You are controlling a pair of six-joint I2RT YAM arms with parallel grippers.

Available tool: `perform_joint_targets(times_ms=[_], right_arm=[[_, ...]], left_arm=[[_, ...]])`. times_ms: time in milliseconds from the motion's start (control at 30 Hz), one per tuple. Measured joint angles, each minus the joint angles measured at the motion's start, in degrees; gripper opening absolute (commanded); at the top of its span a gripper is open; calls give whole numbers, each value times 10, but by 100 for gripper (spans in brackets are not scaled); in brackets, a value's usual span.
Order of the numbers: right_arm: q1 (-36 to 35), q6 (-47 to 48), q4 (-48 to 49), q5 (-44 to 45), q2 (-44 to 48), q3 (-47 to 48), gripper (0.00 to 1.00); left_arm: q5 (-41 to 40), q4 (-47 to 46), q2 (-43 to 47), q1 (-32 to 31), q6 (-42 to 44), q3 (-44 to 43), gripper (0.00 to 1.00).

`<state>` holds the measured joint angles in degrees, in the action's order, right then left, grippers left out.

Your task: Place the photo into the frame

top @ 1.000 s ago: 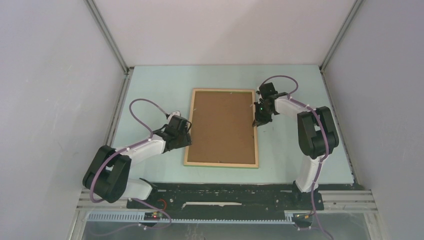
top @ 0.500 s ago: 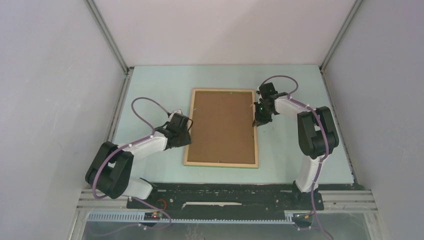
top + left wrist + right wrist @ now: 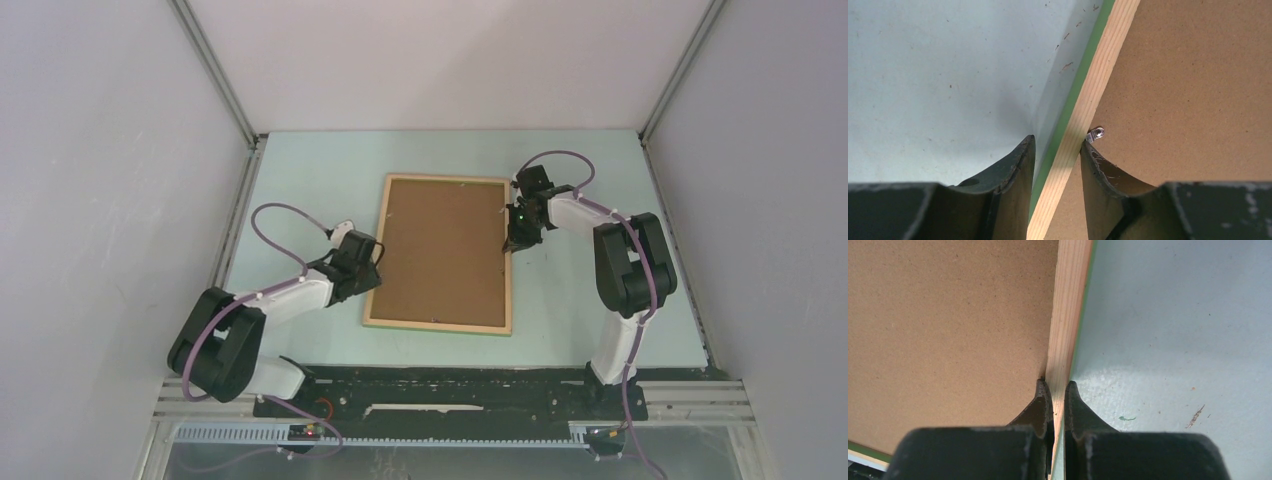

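Note:
The frame [image 3: 438, 325] lies flat on the pale green table, pale wood face up, its green edge showing. A plain brown board [image 3: 445, 250] fills it. The photo is hidden. My left gripper [image 3: 372, 268] straddles the left rail [image 3: 1098, 85]; its jaws are open, with the inner finger against the rail by a small metal tab [image 3: 1096, 133] and a gap at the outer finger. My right gripper [image 3: 511, 243] is shut on the right rail [image 3: 1070, 305], one finger over the board [image 3: 948, 330], one on the table side.
The table [image 3: 310, 180] is boxed in by grey walls left, right and behind, with metal posts at the back corners. The arm bases sit on a black strip at the near edge. Purple cables loop above both wrists.
The near end of the frame has slid a little to the left. My left gripper has moved slightly left with it. My right gripper has held its place.

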<state>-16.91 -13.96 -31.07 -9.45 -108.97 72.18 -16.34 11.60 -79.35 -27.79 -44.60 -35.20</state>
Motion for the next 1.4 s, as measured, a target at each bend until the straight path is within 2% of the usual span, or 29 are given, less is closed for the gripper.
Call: perform_joint_targets(times_ms=[67, 200, 367, 600, 700, 867, 1000, 1133, 1233, 1400], right_arm=[[0, -1, 0, 0, 0, 0, 0], [0, -1, 0, -1, 1, 0, 2], [5, -5, 0, -21, 1, -1, 25], [4, -22, -14, -58, 10, -7, 57], [-13, -26, -24, -49, 32, -14, 66], [-45, -29, -55, -37, 95, -33, 66], [-67, -25, -73, 5, 109, -34, 65], [-83, -24, -92, 49, 108, -49, 71], [-86, -24, -97, 64, 111, -66, 73], [-60, -27, -92, 50, 123, -84, 75]], left_arm=[[1, -10, 6, 0, -4, 9, 2], [15, -36, 19, 3, 1, 29, 28], [51, -54, 36, 10, 15, 49, 41], [87, -73, 58, 13, 28, 71, 47], [95, -75, 58, 14, 32, 71, 50], [116, -79, 60, 15, 32, 74, 54], [134, -81, 71, 20, 35, 80, 60], [152, -64, 88, 29, 39, 84, 74], [161, -38, 115, 34, 46, 88, 79], [166, -2, 150, 43, 57, 89, 80]])
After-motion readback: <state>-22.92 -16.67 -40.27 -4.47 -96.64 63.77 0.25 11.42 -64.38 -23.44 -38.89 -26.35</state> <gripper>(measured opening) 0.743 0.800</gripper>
